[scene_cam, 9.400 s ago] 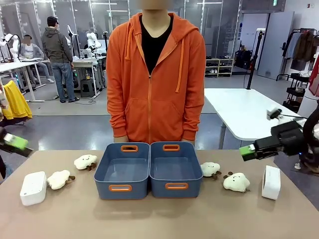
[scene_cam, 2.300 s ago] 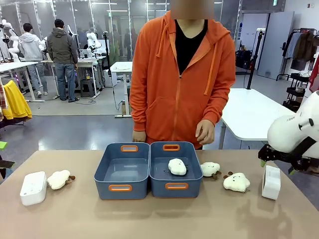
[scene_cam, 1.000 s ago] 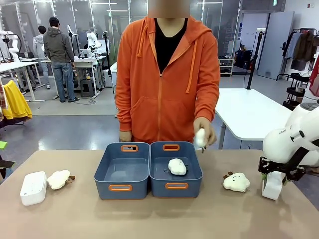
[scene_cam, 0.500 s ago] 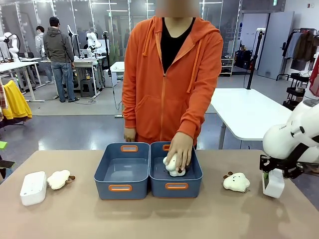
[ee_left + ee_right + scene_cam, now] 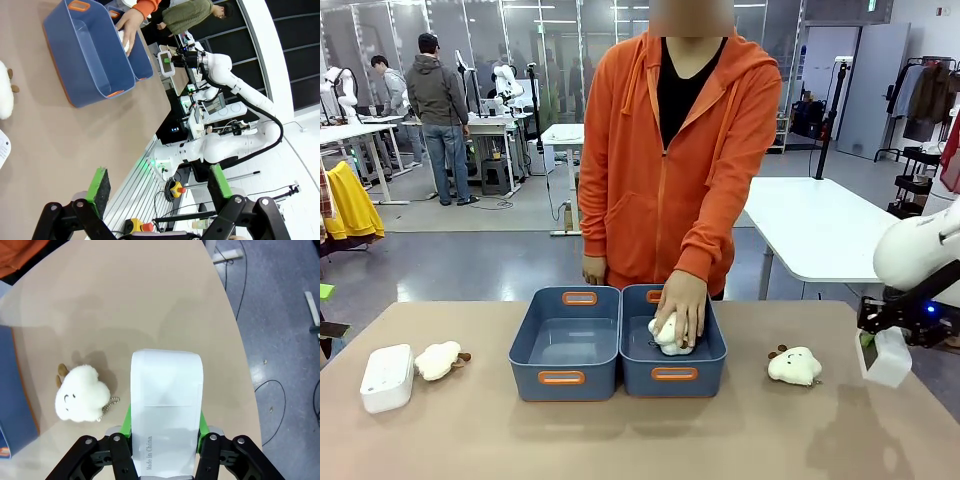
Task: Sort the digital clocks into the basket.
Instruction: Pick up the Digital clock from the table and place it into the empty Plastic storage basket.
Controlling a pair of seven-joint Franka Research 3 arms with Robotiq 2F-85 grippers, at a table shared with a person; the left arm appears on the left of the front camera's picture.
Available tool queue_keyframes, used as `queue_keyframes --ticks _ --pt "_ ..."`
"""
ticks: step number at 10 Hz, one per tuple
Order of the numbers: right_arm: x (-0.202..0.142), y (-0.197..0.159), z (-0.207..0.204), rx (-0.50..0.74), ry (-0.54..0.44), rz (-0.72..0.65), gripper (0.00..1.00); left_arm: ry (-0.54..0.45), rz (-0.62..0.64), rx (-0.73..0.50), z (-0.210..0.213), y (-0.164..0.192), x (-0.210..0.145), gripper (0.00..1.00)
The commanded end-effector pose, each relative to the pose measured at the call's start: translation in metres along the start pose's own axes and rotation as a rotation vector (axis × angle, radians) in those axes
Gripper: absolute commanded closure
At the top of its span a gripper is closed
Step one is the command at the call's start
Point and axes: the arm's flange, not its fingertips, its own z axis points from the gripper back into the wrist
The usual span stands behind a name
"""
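My right gripper is shut on a white digital clock, held just above the table's right edge; in the right wrist view the clock sits between the green pads. The other white digital clock lies at the table's far left. Two adjoining blue-grey baskets stand mid-table: the left basket is empty, and the right basket holds cream plush toys under the person's hand. My left gripper is open and holds nothing, well off to the side of the baskets.
A cream plush toy lies between the right basket and my right gripper, and shows as plush toy in the right wrist view. Another plush toy lies beside the left clock. The person in orange stands at the far edge.
My right gripper has lifted the clock off the table and carried it slightly right. The person's hand keeps pressing a plush toy into the right basket.
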Motion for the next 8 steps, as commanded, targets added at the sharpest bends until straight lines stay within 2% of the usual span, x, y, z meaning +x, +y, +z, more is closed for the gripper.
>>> queue_keyframes --ticks 1,6,8 --pt "-0.004 -0.009 0.001 0.046 0.009 0.027 0.99 -0.006 0.003 -0.017 0.000 -0.004 -0.001 0.00" --pt "-0.010 -0.011 0.010 0.092 -0.018 0.049 0.99 -0.006 0.003 -0.017 0.000 -0.004 -0.001 0.00" --pt "-0.045 0.015 0.038 0.268 -0.058 0.274 0.99 -0.006 0.003 -0.017 0.000 -0.004 -0.001 0.00"
